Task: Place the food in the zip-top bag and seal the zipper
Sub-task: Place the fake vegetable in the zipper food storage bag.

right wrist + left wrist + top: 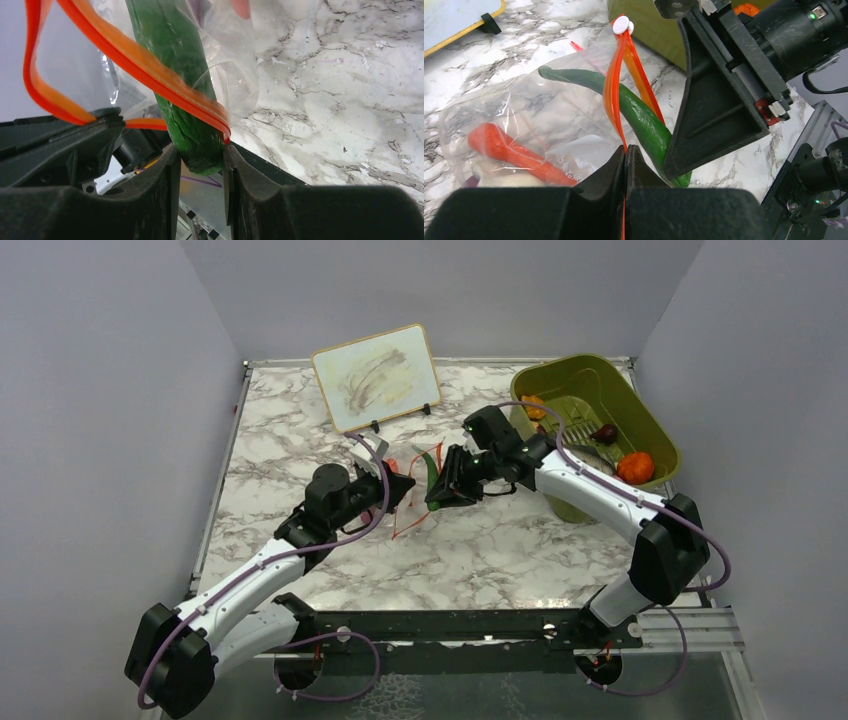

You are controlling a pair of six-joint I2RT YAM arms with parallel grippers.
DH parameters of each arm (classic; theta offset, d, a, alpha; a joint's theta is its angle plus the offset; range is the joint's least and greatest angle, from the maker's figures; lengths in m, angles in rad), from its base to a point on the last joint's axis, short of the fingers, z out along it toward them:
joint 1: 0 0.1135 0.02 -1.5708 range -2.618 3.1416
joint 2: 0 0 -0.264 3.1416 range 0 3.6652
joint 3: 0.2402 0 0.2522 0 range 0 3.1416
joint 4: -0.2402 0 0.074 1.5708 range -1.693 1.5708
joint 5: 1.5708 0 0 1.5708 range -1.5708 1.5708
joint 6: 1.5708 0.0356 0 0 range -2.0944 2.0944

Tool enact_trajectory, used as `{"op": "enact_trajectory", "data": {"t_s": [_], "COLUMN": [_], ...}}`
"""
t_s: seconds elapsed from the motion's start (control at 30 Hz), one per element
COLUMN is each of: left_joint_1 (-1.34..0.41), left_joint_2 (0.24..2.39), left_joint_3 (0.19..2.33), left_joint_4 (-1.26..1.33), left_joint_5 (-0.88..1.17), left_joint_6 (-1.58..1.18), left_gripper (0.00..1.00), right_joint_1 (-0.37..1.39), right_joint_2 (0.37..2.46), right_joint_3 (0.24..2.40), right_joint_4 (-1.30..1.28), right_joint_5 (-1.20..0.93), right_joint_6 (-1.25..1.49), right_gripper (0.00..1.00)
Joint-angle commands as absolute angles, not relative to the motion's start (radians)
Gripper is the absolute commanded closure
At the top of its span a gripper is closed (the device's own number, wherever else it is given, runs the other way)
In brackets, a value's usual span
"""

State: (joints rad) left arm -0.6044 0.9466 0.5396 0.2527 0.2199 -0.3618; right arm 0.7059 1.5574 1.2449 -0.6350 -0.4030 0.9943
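Clear floppy plastic zip-top bag (524,115) is at the middle of the marble table (500,560), its red-orange zipper strip (614,90) pinched in the clenched left gripper (626,155). Right gripper (200,167) grasps a long green toy vegetable (175,75) by its end. Its long axis points toward 11 to 12 o'clock, through the open mouth.

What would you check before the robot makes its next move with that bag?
1. The left claw pinches the orange strip of the bag: ok.
2. The right claw grips the green vegetable: ok.
3. Bag mouth open around the vegetable: ok.
4. Vegetable fully inside: not ok, its end sticks out.
5. All food bagged: not ok, an orange ball lies in the bin.
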Motion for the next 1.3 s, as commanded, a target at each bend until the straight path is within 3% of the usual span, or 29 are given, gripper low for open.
{"op": "enact_trajectory", "data": {"t_s": [0.0, 0.7, 1.27], "left_joint_1": [-0.609, -0.608, -0.608], "left_joint_2": [0.923, 0.935, 0.922], "left_joint_3": [0.529, 0.492, 0.494], "left_joint_4": [0.294, 0.326, 0.325], "left_joint_5": [0.273, 0.285, 0.281], "left_joint_6": [-0.395, -0.469, -0.483], "left_gripper": [1.0, 1.0, 1.0], "right_joint_1": [0.711, 0.712, 0.712], "right_joint_2": [1.588, 1.628, 1.671], "right_joint_3": [1.281, 1.295, 1.301], "right_joint_4": [-0.604, -0.543, -0.49], "right_joint_5": [-0.345, -0.382, -0.437], "right_joint_6": [1.027, 1.097, 1.086], "right_gripper": [0.74, 0.69, 0.53]}}
